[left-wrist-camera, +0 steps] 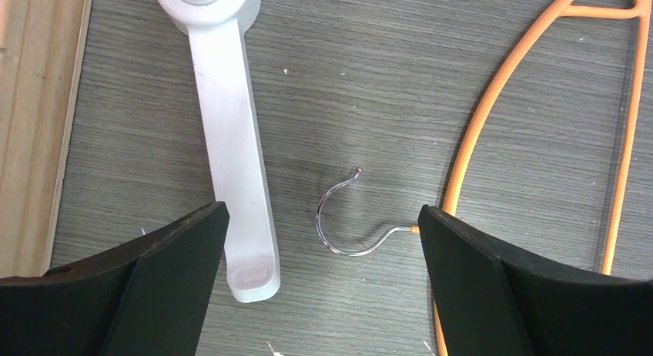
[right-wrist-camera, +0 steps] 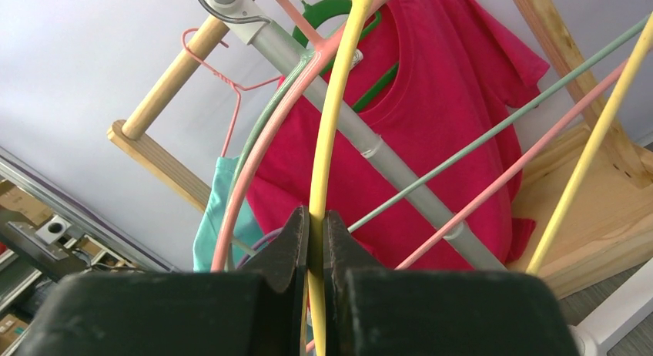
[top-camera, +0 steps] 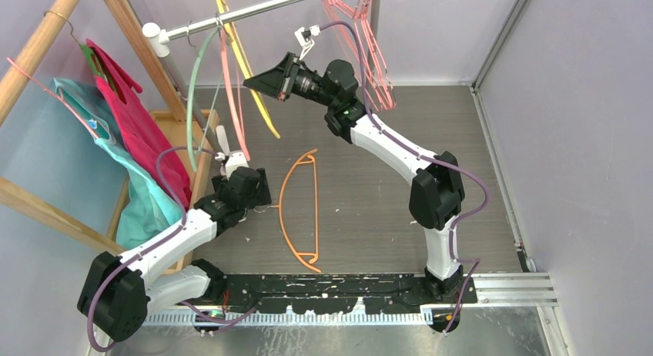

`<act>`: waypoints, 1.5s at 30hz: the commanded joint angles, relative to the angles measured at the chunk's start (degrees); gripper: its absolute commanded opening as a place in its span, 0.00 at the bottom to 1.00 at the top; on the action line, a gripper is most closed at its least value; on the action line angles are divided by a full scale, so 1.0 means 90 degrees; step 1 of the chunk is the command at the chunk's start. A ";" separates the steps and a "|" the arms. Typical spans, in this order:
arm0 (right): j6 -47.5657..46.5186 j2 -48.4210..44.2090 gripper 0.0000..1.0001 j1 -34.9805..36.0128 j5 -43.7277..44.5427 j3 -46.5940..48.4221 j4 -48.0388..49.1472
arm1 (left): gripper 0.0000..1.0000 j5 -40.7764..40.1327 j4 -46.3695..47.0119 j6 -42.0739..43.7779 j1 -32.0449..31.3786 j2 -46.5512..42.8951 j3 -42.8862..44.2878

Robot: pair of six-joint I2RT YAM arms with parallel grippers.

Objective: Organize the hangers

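1. The step in hand looks like getting the yellow hanger (right-wrist-camera: pixel 335 117) settled on the rail (top-camera: pixel 262 13). The right gripper (right-wrist-camera: pixel 316 217) is raised near the rail, just left of the scene's centre. Its jaws are pinched almost together on the hanger's thin curved arm.
2. The yellow hanger crosses the rail beside a pale green hanger (top-camera: pixel 190 102) and a pink hanger (top-camera: pixel 235 102). I cannot tell whether its hook sits on the rail. A bunch of pink wire hangers (top-camera: pixel 370 48) hangs further right.
3. The orange hanger (top-camera: pixel 316 209) lies flat on the floor (top-camera: pixel 370 156) in the middle, near the arm bases, not yet hung.
4. The left gripper (left-wrist-camera: pixel 323 211) hovers low over the floor, jaws wide apart and holding nothing. The orange hanger's metal hook (left-wrist-camera: pixel 319 217) lies between the fingers and touches neither. The rack's white foot (left-wrist-camera: pixel 231 140) is just to its left.
5. Next, the right claw should release only once the yellow hanger's hook bears on the rail. The left gripper then needs to come down and close on the orange hanger near its hook. Thin wire lying flat on the floor may slide away from the pinch.
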 commanded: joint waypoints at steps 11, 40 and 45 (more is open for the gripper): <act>-0.1153 -0.1159 0.47 0.0050 0.0432 -0.1315 -0.0352 | 0.98 -0.0205 -0.0019 -0.0003 0.0017 -0.0197 0.0158; -0.4054 -0.2971 0.58 0.2879 0.4984 -0.6349 -0.3146 | 0.98 -0.0283 -0.0071 -0.0187 0.0027 0.0323 0.0355; -0.4205 -0.2391 0.57 0.3318 0.5482 -0.5884 -0.3206 | 0.98 -0.0181 -0.0127 -0.0215 0.0116 0.0331 0.0379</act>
